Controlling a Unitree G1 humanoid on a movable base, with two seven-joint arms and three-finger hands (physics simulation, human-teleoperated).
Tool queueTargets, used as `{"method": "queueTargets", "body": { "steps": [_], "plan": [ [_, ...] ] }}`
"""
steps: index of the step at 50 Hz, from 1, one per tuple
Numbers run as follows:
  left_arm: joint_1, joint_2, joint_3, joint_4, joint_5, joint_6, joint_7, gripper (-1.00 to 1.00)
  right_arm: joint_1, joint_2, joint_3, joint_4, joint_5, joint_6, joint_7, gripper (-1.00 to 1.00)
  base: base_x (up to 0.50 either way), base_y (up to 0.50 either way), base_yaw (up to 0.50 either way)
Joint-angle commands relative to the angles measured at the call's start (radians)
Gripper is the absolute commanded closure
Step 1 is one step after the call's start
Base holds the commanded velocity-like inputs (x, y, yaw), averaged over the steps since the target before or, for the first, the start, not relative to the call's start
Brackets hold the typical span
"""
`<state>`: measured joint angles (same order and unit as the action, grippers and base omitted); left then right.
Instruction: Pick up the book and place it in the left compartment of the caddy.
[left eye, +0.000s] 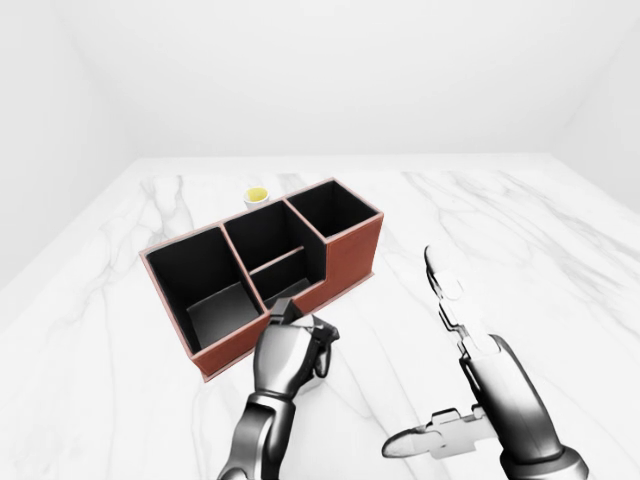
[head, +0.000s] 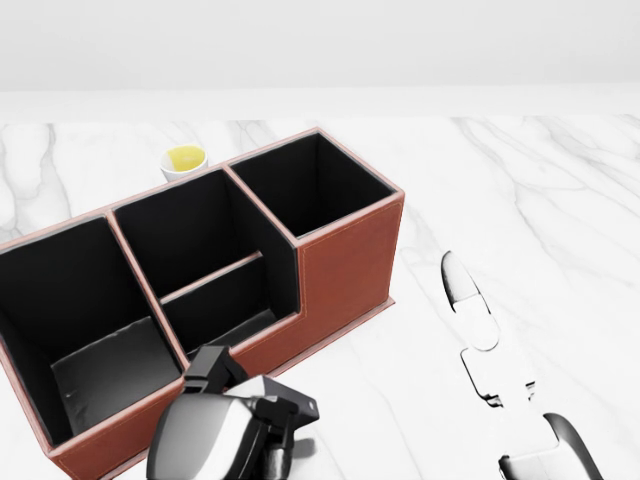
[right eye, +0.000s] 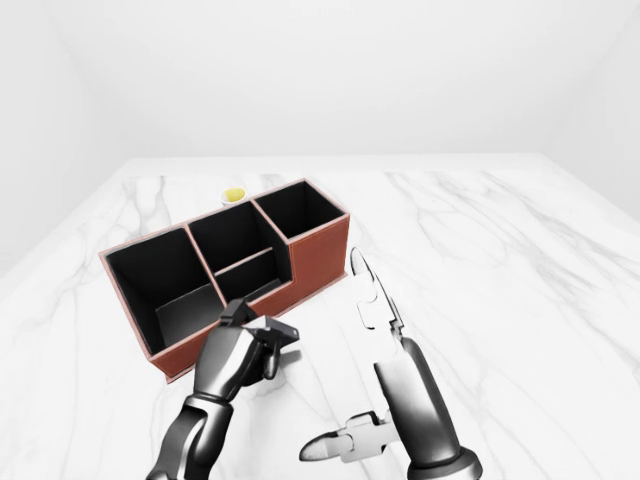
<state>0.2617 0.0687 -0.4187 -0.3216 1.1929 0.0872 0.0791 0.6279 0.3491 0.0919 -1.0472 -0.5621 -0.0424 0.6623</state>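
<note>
Beside caddy (left eye: 262, 268) low wall: left robot hand (left eye: 296, 352) clenched around book; right robot hand (left eye: 455, 330) released, fingers outstretched.

one caddy (head: 345, 265) with three main compartments stands on one marble table (head: 560, 190). one small white cup (head: 184, 162) with yellow inside. two robot hands: left hand (head: 235, 430), right hand (head: 480, 335).

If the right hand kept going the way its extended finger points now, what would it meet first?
Probably nothing. The right hand, open, points up the left-eye view over bare marble table, passing right of the caddy. The way looks free to the table's top edge, though depth is uncertain.
</note>
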Motion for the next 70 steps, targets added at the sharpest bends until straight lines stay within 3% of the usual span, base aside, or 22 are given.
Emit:
{"method": "queueTargets", "body": {
  "steps": [1, 15, 19, 26, 29, 34, 37, 40, 44, 50, 54, 57, 59, 60, 63, 70],
  "plan": [
    [0.044, 0.026, -0.056, -0.191, 0.07, 0.0, 0.017, 1.0, 0.01, 0.0, -0.004, 0.0, 0.011, -0.012, 0.004, -1.0, 0.0, 0.0, 0.0],
    [0.095, 0.049, -0.066, -0.462, 0.046, 0.0, -0.002, 1.0, 0.003, 0.0, 0.004, 0.0, 0.003, 0.001, -0.006, -1.0, 0.0, 0.0, 0.0],
    [0.118, 0.055, -0.064, -0.552, 0.048, 0.0, -0.038, 1.0, 0.003, 0.0, 0.002, 0.0, 0.003, 0.0, -0.005, -1.0, 0.0, 0.0, 0.0],
    [0.096, 0.023, 0.008, -0.702, 0.026, 0.0, -0.136, 1.0, 0.01, 0.0, 0.007, 0.0, 0.002, -0.008, -0.002, -1.0, 0.0, 0.0, 0.0],
    [0.06, -0.057, 0.111, -0.725, -0.008, -0.003, -0.207, 1.0, 0.012, 0.0, 0.003, 0.0, 0.005, -0.012, 0.002, -1.0, 0.0, 0.0, 0.0],
    [0.004, -0.24, 0.312, -0.726, -0.061, -0.174, -0.334, 1.0, 0.018, 0.0, 0.003, 0.0, 0.007, -0.021, 0.007, -1.0, 0.0, 0.0, 0.0],
    [-0.063, -0.334, 0.427, -0.726, -0.088, -0.174, -0.425, 1.0, 0.031, 0.0, 0.01, 0.0, 0.01, -0.033, 0.01, -1.0, 0.0, 0.0, 0.0],
    [-0.116, -0.376, 0.498, -0.726, -0.092, -0.174, -0.472, 1.0, 0.04, 0.0, 0.005, 0.0, 0.019, -0.044, 0.014, -1.0, 0.0, 0.0, 0.0],
    [-0.165, -0.373, 0.558, -0.726, -0.105, -0.174, -0.506, 1.0, 0.038, 0.0, 0.006, 0.0, 0.016, -0.042, 0.013, -1.0, 0.0, 0.0, 0.0],
    [-0.221, -0.282, 0.581, -0.726, -0.063, -0.174, -0.513, 1.0, 0.042, 0.0, 0.006, 0.0, 0.022, -0.042, 0.011, -1.0, 0.0, 0.0, 0.0],
    [-0.24, -0.227, 0.572, -0.726, -0.04, -0.119, -0.517, 1.0, 0.048, 0.0, 0.005, 0.0, 0.028, -0.045, 0.011, -1.0, 0.0, 0.0, 0.0],
    [-0.239, -0.176, 0.547, -0.726, -0.012, -0.064, -0.511, 1.0, 0.042, 0.0, 0.003, 0.0, 0.027, -0.043, 0.011, -1.0, 0.0, 0.0, 0.0],
    [-0.247, -0.136, 0.53, -0.726, 0.003, -0.011, -0.52, 1.0, 0.046, 0.0, 0.007, 0.0, 0.027, -0.045, 0.01, -1.0, 0.0, 0.0, 0.0],
    [-0.246, -0.122, 0.52, -0.726, 0.005, 0.0, -0.515, 1.0, 0.045, 0.0, 0.008, 0.0, 0.025, -0.044, 0.009, -1.0, 0.0, 0.0, 0.0],
    [-0.254, -0.072, 0.522, -0.677, 0.019, 0.0, -0.494, 1.0, 0.046, 0.0, 0.01, 0.0, 0.024, -0.042, 0.007, -1.0, 0.0, 0.0, 0.0],
    [-0.288, -0.016, 0.537, -0.558, 0.045, 0.0, -0.469, 1.0, 0.063, 0.0, 0.008, 0.0, 0.038, -0.045, 0.009, -1.0, 0.0, 0.0, 0.0]
  ]
}}
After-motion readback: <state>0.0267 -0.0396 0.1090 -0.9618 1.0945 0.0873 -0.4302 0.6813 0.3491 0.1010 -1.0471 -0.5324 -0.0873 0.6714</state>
